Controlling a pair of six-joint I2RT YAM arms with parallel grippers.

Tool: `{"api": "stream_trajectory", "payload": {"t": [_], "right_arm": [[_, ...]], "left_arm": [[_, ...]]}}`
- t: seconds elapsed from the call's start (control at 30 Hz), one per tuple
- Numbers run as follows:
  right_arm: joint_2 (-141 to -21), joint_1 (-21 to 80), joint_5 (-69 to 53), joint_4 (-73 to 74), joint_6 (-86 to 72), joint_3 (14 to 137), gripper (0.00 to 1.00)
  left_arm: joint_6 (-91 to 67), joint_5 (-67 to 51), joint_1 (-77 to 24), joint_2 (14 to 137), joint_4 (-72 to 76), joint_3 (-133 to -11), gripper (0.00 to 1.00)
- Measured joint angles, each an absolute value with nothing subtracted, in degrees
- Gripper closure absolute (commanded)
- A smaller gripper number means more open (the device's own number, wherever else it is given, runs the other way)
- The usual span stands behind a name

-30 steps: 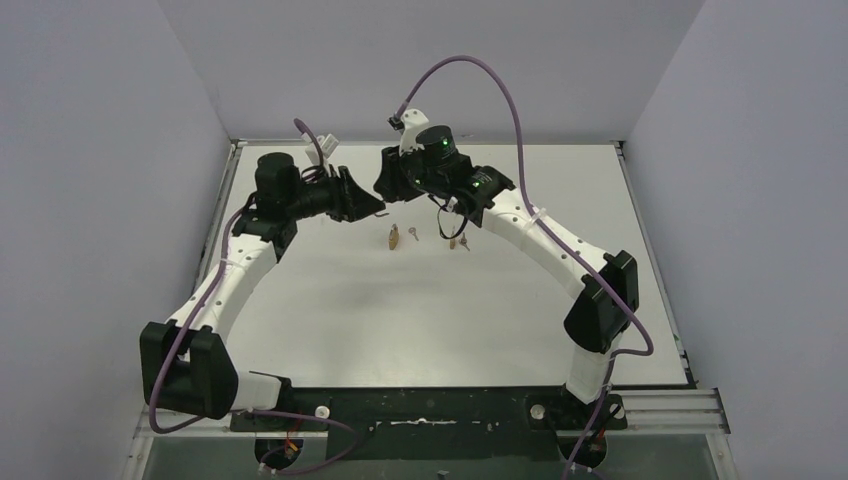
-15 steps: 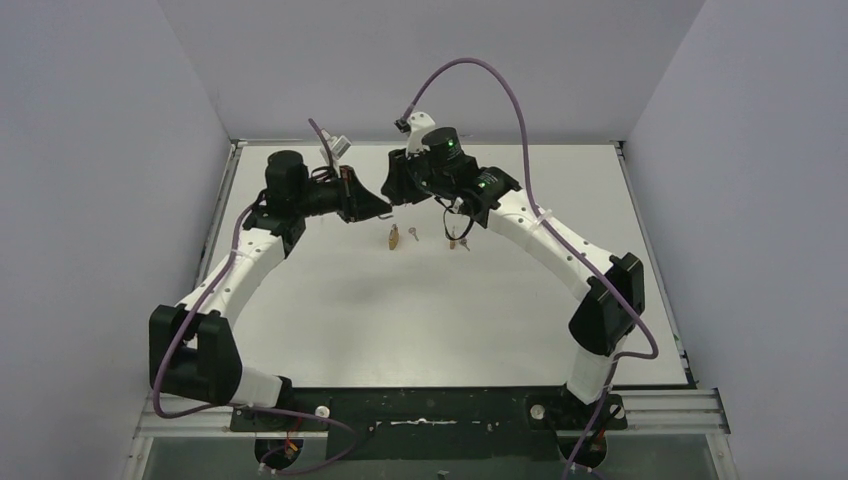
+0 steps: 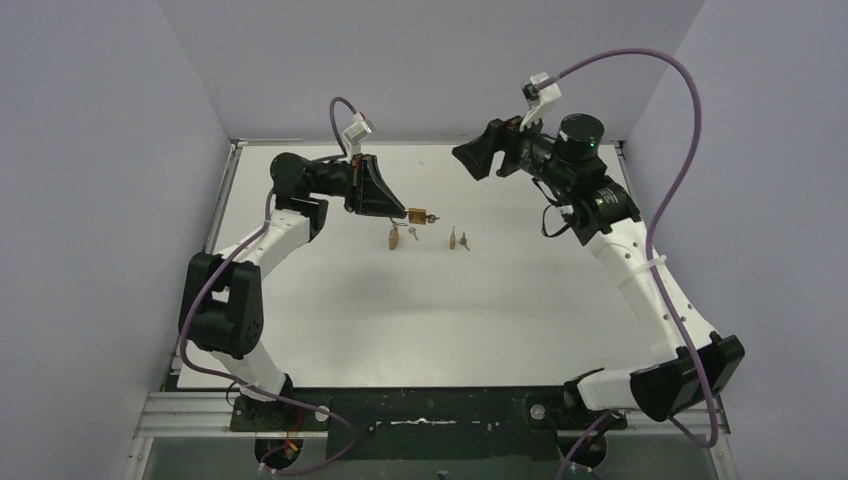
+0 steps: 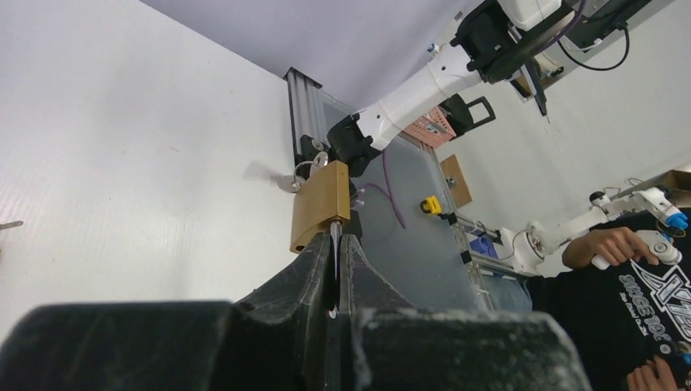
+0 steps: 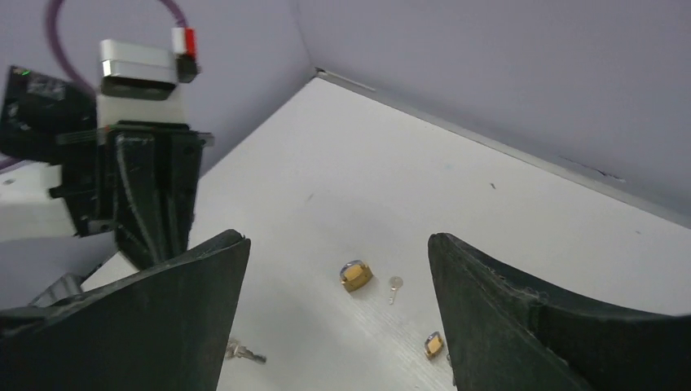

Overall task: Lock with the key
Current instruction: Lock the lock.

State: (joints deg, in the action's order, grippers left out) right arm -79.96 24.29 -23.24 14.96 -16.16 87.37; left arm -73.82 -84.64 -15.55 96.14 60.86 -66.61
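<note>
"So, where's the brass padlock (image 4: 320,204)?"
"Up off the white tabletop (image 3: 400,320), held by its silver shackle (image 4: 335,252), pinched between the pressed-together left fingers (image 4: 314,265)."
"And the right fingers (image 5: 497,309)?"
"Spread wide in the air, holding nothing. A second brass padlock (image 3: 394,237) and a smaller brass padlock (image 3: 452,239) lie on the tabletop."

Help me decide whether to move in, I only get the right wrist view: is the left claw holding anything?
Observer: Yes. The left claw is shut on the silver shackle of the brass padlock.
Operator: Is that padlock on the table?
Observer: No, the left wrist view shows it held in the air, key end pointing away from the claw.
Operator: Where is my claw relative to it?
Observer: From above, the right claw is open, raised toward the back right, clearly apart from the padlock.
</note>
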Motion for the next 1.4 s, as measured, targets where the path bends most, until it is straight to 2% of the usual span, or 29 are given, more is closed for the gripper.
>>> {"api": "stream_trajectory", "payload": {"t": [0.1,0.23,0.4,0.63,0.93,1.07,1.4], "right_arm": [[-75.68,22.20,-33.52,10.22,-16.82,83.07,0.20],[-75.68,23.33,-45.76,6.07,-17.72,82.61,0.23],[-75.68,24.45,-52.82,5.06,-18.00,80.73,0.27],[-75.88,27.94,-54.43,6.37,-14.90,81.73,0.30],[-77.71,31.75,-50.48,10.35,-7.92,85.38,0.31],[-78.17,32.32,-49.08,10.50,-6.66,85.89,0.25],[-78.15,32.69,-44.97,5.37,-6.26,82.26,0.19]], "left_arm": [[-80.09,-84.58,-16.01,96.90,68.40,-67.77,1.00],[-82.98,-81.01,-15.88,97.03,73.43,-70.94,1.00],[-78.43,-75.26,-15.68,96.01,70.02,-71.94,1.00],[-68.05,-72.20,-15.53,90.96,58.39,-71.64,1.00],[-69.10,-72.03,-15.22,90.54,59.20,-71.37,1.00],[-70.57,-72.05,-15.00,90.54,60.27,-71.37,1.00],[-73.93,-72.93,-15.40,90.54,63.66,-71.40,1.00]]}}
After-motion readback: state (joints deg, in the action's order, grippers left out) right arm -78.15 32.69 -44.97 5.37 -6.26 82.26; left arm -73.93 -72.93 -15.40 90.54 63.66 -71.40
